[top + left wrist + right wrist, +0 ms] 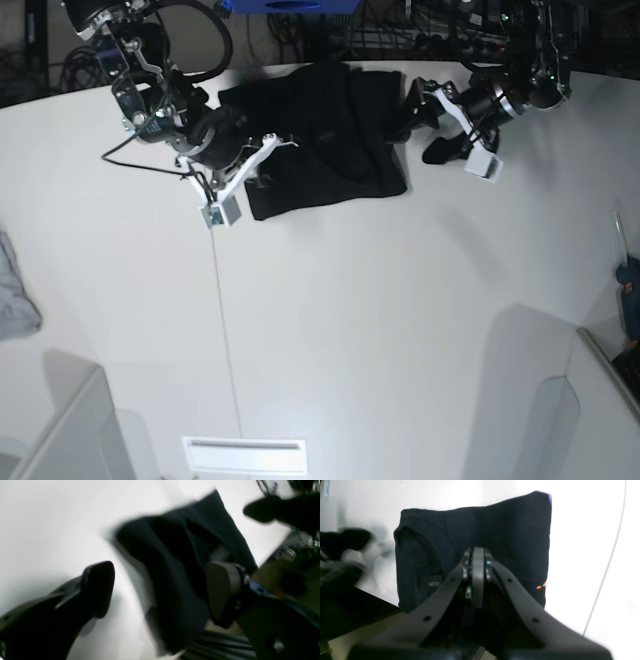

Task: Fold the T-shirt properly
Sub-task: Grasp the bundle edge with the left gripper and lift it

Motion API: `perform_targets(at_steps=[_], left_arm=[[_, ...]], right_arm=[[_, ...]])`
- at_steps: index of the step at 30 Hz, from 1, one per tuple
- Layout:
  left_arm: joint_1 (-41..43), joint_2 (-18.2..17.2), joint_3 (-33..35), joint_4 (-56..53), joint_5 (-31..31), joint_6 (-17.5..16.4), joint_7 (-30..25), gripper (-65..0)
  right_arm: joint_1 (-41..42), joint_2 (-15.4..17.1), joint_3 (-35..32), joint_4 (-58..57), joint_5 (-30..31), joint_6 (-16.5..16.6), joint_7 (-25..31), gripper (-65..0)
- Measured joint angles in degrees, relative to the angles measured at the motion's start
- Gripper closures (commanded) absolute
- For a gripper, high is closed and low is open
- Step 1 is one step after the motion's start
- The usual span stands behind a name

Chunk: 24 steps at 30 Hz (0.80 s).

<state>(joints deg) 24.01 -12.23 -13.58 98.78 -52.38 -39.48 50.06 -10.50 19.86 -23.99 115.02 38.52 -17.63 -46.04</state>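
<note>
The black T-shirt (325,140) lies folded into a rough rectangle at the far middle of the white table (350,330). In the right wrist view the T-shirt (475,527) shows a small purple patch (549,497) at its far right corner. My right gripper (477,555) is shut, its pads pressed together over the cloth near the shirt's edge; I see no cloth between them. My left gripper (160,590) is open at the opposite side, its fingers wide apart with a blurred fold of the T-shirt (175,555) lying between and beyond them.
A small grey cloth (15,290) lies at the table's left edge. A thin white cable (225,300) runs down the table from the right arm. A blue object (628,280) sits at the right edge. Dark cables and equipment crowd the space behind the table.
</note>
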Motion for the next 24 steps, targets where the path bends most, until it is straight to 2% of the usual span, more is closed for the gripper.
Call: perform_targets(at_steps=[9, 13, 15, 17, 20, 23, 24], left_arm=[[-3.9, 0.5, 5.9, -8.3, -0.9, 0.0, -0.8, -53.6], [-5.5, 0.8, 7.6, -10.6, -1.5, -0.2, -1.6, -49.7], [-6.3, 0.9, 9.6, -11.1, -1.4, -0.2, -1.7, -44.6], [-7.3, 1.1, 11.5, -11.7, -0.7, 0.4, -1.1, -36.5], [-7.7, 1.0, 12.4, -12.9, -0.9, 3.8, -1.4, -19.3], [-8.7, 0.5, 13.6, -13.2, 1.4, 5.0, -1.2, -1.8], [-9.1, 0.6, 14.2, -13.2, 2.1, 5.0, -1.2, 0.0]], right_arm=[[-0.7, 0.0, 0.0, 0.0, 0.0, 0.0, 0.2, 0.0], [-0.9, 0.0, 0.0, 0.0, 0.0, 0.0, 0.1, 0.0], [-1.0, 0.0, 0.0, 0.0, 0.0, 0.0, 0.2, 0.0], [-1.2, 0.0, 0.0, 0.0, 0.0, 0.0, 0.3, 0.0], [-3.1, -0.2, 2.2, 0.0, 0.3, 0.0, 2.7, 0.0], [-6.4, 0.0, 7.1, 0.0, -0.2, 0.0, 6.0, 0.0], [-7.4, 0.0, 8.6, 0.0, 0.0, 0.0, 6.6, 0.0]])
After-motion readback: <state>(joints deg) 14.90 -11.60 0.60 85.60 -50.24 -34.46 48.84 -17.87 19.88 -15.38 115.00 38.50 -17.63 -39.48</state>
